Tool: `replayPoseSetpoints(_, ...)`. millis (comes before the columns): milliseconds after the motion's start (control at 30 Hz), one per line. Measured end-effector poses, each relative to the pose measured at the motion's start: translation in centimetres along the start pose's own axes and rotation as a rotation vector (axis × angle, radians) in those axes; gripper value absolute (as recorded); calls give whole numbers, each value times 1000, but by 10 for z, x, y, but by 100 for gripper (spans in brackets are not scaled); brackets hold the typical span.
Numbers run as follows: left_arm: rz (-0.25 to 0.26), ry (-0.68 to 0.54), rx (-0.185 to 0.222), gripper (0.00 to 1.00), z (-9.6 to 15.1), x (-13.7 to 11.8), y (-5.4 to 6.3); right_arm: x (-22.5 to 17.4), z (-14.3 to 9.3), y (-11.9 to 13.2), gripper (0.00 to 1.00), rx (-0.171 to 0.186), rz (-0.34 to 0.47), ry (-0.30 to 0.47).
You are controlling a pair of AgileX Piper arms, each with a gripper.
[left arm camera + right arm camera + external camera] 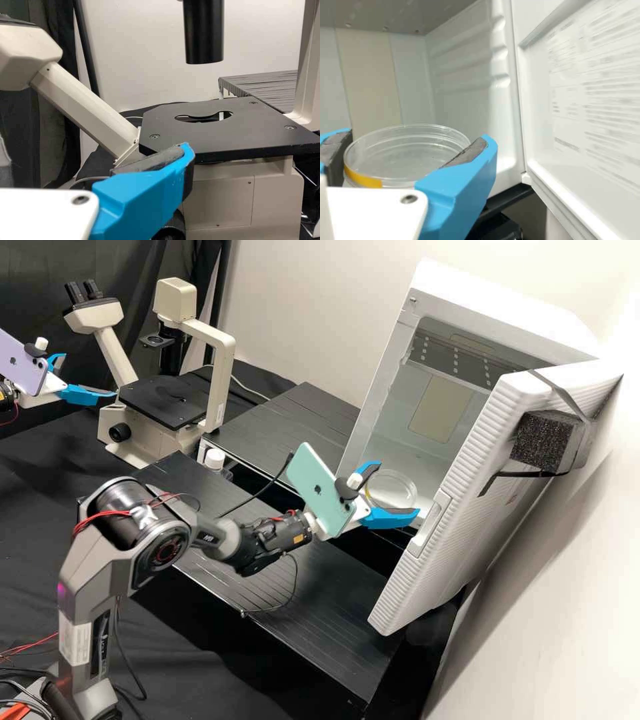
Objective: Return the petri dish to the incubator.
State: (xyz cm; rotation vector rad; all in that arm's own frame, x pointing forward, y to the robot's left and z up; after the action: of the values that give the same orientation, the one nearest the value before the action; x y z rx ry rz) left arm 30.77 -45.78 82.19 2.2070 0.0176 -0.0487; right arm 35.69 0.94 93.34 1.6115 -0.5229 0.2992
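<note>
incubator [493, 297]: open, dish at its mouth, cavity straight ahead of right claw | microscope [223, 373]: left claw [90, 375] beside it, farther off, spread, holding nothing | right claw [399, 487]: parted to dish width, gripping its opposite sides | petri dish [405, 155]: round, clear, roughly level | yellow strip [362, 178]: on its side

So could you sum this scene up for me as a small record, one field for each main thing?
Petri dish: clear, round, with a yellow band on its side
Dish position: held between the right hand's blue fingers, at the incubator's open front
Incubator: white, door open
Left hand: open and empty, near the microscope
Microscope: cream, with a black stage
Phones: mint green on the right arm, lilac on the left
Task status: dish not yet released
</note>
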Motion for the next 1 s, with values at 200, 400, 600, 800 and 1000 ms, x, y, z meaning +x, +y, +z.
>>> replayPoseSetpoints(200, 0, 0, 0, 100, 0, 0, 0, 40, 0, -12, 0, -20, -16, -60)
replayPoseSetpoints(400, 0, 0, 0, 100, 0, 0, 0, 71, 4, -27, 0, -31, -53, -110)
replayPoseSetpoints(600, 0, 0, 0, 100, 0, 0, 0, 92, 7, -37, 0, -48, -85, -157)
replayPoseSetpoints(800, 0, 0, 0, 100, 0, 0, 0, 107, 8, -42, 0, -59, -96, -187)
replayPoseSetpoints(1000, 0, 0, 0, 100, 0, 0, 0, 121, 4, -44, 0, -76, -90, -187)
